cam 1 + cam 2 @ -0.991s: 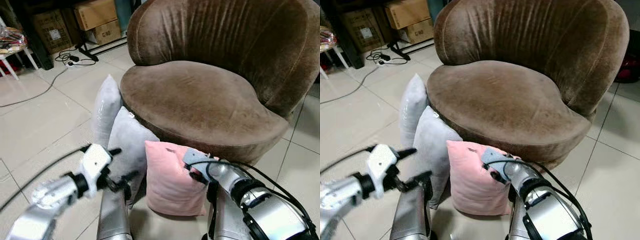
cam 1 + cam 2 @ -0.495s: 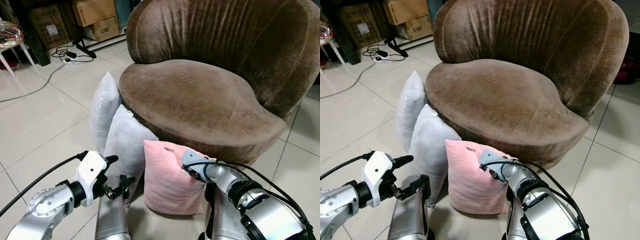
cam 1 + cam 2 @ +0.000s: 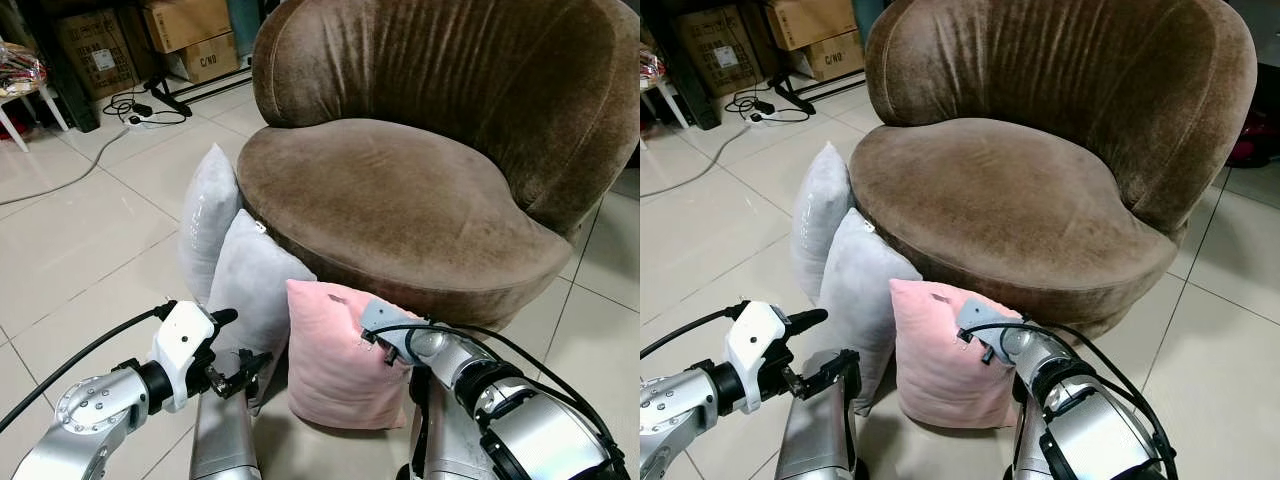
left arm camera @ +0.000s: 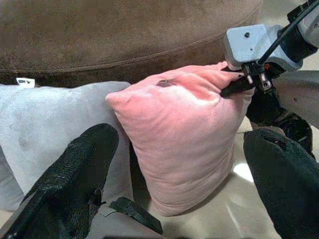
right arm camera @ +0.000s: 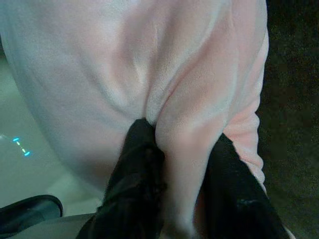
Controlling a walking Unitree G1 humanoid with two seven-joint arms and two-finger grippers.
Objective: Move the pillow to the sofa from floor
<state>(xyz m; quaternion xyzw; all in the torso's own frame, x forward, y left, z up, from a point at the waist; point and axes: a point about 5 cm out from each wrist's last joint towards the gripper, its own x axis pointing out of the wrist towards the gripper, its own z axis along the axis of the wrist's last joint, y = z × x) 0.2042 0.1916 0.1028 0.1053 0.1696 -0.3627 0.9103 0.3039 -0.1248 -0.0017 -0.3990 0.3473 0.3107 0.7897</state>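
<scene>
A pink pillow (image 3: 335, 350) stands on the tiled floor, leaning against the front of the brown round sofa (image 3: 400, 190). My right gripper (image 3: 370, 338) is shut on the pillow's upper right corner; in the right wrist view the black fingers (image 5: 142, 149) pinch a fold of pink fabric (image 5: 149, 59). My left gripper (image 3: 240, 340) is open, low to the left of the pink pillow and in front of a grey pillow (image 3: 255, 285). In the left wrist view its fingers (image 4: 84, 164) are spread wide, apart from the pillow (image 4: 184, 129).
A second, lighter grey pillow (image 3: 210, 215) leans on the sofa's left side. Cardboard boxes (image 3: 190, 25) and a power strip with cables (image 3: 140, 110) lie at the back left. A small white table (image 3: 20, 85) is at far left. My silver legs (image 3: 225, 440) show below.
The left arm has dropped slightly and settled, its gripper still open. The right gripper keeps its hold on the pink pillow, which has stayed in place.
</scene>
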